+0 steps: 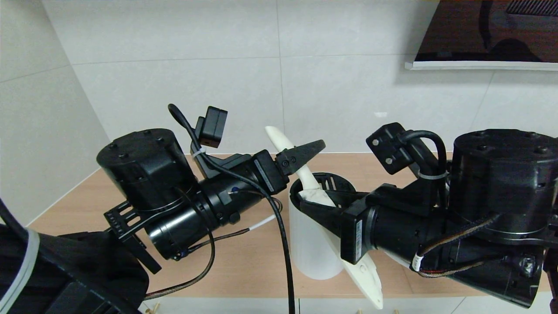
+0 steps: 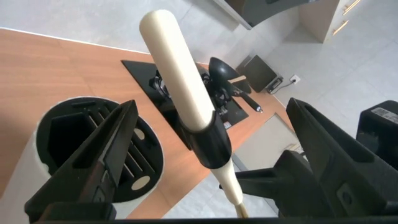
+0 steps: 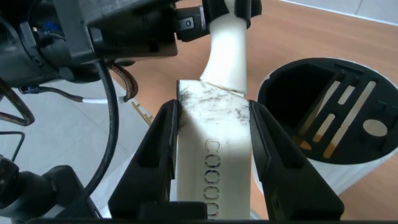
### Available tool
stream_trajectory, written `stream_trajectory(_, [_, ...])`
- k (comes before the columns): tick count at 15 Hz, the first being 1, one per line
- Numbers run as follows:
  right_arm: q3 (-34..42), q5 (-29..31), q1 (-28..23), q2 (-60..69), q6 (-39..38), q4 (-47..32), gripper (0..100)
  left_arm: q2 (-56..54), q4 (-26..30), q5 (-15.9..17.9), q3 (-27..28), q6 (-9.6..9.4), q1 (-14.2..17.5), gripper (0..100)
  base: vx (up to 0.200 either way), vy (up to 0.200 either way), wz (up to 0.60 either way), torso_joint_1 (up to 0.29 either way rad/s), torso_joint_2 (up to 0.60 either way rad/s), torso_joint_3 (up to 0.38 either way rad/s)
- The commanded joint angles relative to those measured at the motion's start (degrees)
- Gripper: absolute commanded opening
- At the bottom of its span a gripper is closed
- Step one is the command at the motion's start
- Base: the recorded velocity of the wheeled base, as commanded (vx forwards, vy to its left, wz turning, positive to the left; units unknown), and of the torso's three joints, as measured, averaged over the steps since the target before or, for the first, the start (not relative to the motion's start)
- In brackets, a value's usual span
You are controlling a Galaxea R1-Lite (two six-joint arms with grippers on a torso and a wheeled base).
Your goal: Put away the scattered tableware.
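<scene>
Nearest to me, my right pincer (image 3: 213, 112) is clenched on the spatula (image 3: 214, 149), one finger pressed to each edge of the speckled blade just below the neck. The spatula hangs tilted in the air. Its wide end points down towards me, past the front edge of the wooden counter (image 1: 244, 261), and its handle rises towards the wall.

Just beyond, my left pincer (image 2: 208, 115) is spread wide with the handle passing between its fingers. Neither finger touches the handle in the left wrist view.

A dark band crosses the handle there, and I cannot tell whether it belongs to the spatula.

The white utensil holder (image 1: 311, 248) stands upright on the counter, right beside and below the spatula's neck. It has a black divided insert in its mouth. From the head view my right arm covers the holder's right side and the middle of the blade, and a black cable (image 1: 285, 244) hangs across its left edge.

Farther along the counter lies a flat black slab (image 2: 143, 71) with dark utensils (image 2: 221, 68) on it. The handle cuts across them and I cannot make them out singly.

Behind is the pale tiled wall (image 1: 174, 65), with a dark hood (image 1: 488, 35) cut off at the upper corner.
</scene>
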State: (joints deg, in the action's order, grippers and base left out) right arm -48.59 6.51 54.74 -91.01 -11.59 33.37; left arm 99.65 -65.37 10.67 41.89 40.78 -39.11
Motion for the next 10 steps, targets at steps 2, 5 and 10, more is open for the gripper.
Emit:
stream_trajectory(2, [0.16, -0.01, 0.02, 0.05, -0.01, 0.12, 0, -0.07, 0.06, 0.06, -0.14, 0.0, 0.0, 0, 0.0, 0.0, 0.0, 0.0, 0.0, 0.0])
stream_trajectory(5, [0.16, -0.01, 0.02, 0.14, -0.01, 0.12, 0, 0.02, 0.06, 0.06, -0.14, 0.0, 0.0, 0, 0.0, 0.0, 0.0, 0.0, 0.0, 0.0])
stream_trajectory(10, [0.16, -0.01, 0.11, 0.22, -0.1, 0.21, 0, -0.07, -0.02, 0.14, -0.14, 0.09, 0.0, 0, 0.0, 0.0, 0.0, 0.0, 0.0, 0.0])
